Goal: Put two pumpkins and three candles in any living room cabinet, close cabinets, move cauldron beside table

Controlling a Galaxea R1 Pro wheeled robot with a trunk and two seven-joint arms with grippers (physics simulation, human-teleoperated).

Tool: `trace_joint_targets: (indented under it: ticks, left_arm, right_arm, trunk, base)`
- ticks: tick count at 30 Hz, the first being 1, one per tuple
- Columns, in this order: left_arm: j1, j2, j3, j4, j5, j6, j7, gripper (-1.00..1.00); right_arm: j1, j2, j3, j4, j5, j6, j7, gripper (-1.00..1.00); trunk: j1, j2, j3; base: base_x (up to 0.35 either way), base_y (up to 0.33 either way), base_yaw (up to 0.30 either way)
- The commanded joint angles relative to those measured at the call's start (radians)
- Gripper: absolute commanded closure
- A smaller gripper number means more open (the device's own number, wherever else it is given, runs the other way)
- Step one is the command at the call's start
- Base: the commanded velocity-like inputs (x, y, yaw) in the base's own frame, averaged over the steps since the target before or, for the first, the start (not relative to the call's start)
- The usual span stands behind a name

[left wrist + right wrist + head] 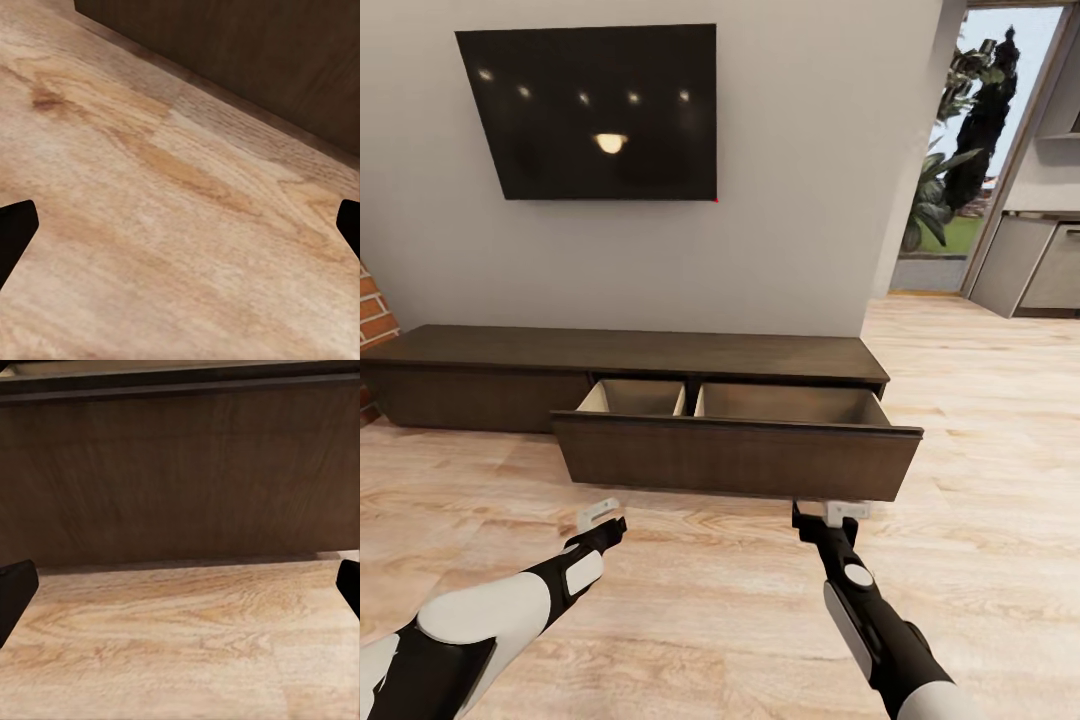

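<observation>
At nine o'clock in my head view I see a strip of red brick [372,320] at the frame edge, touching the left end of the cabinet [630,352]. Above it, at eleven o'clock, a dark screen [588,110] hangs on the grey wall and mirrors a few ceiling lights. The cabinet runs low along the wall through the centre of my view; its wide drawer [735,455] stands pulled out, and I look down into two pale tan compartments split by a divider, both bare as far as I can see.

My left tool [598,516] hangs at seven o'clock over the wooden floor [710,620], just short of the drawer front's left corner. In the left wrist view its two dark fingertips [15,232] sit at opposite frame edges, spread wide with nothing between them but floor and the dark cabinet wood [247,52].

My right tool [830,515] is at five o'clock, near the drawer front's lower edge. Its fingertips [15,592] are likewise spread apart, empty, facing the dark drawer front [180,472].

At one o'clock a doorway [970,150] opens onto green plants, beside grey kitchen units [1030,265].
</observation>
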Motion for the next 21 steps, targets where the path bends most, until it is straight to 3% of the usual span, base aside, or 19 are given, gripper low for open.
trace_joint_targets:
  ticks: [1,6,12,17,21]
  left_arm:
    - [-0.001,0.001,-0.008,-0.005,0.005,-0.007,0.008,-1.00]
    - [-0.001,0.001,-0.009,-0.006,0.005,-0.007,0.008,-1.00]
    - [-0.001,0.000,-0.010,-0.007,0.005,-0.007,0.007,-1.00]
    - [-0.001,0.000,-0.010,-0.026,0.005,-0.007,0.007,-1.00]
    - [-0.001,0.002,-0.011,-0.052,0.005,-0.008,0.007,-1.00]
  right_arm:
    - [-0.001,0.000,0.004,0.007,-0.010,-0.014,-0.006,-1.00]
    - [-0.001,0.001,0.005,0.049,-0.010,-0.040,-0.007,-1.00]
    - [-0.018,0.002,0.003,0.241,-0.011,-0.052,-0.007,-1.00]
    - [-0.123,0.004,0.003,0.475,-0.012,-0.159,-0.008,-1.00]
    - [-0.135,0.004,0.003,0.504,-0.014,-0.178,-0.009,-1.00]
  trunk:
    - [0.000,0.000,-0.001]
    - [0.000,0.000,-0.001]
    - [0.000,0.000,-0.001]
    - [0.000,0.000,-0.001]
    - [0.000,0.000,-0.001]
  base:
    - [0.000,0.000,0.000]
    - [0.000,0.000,0.000]
    - [0.000,0.000,0.000]
    - [0.000,0.000,0.000]
    - [0.118,0.000,0.000]
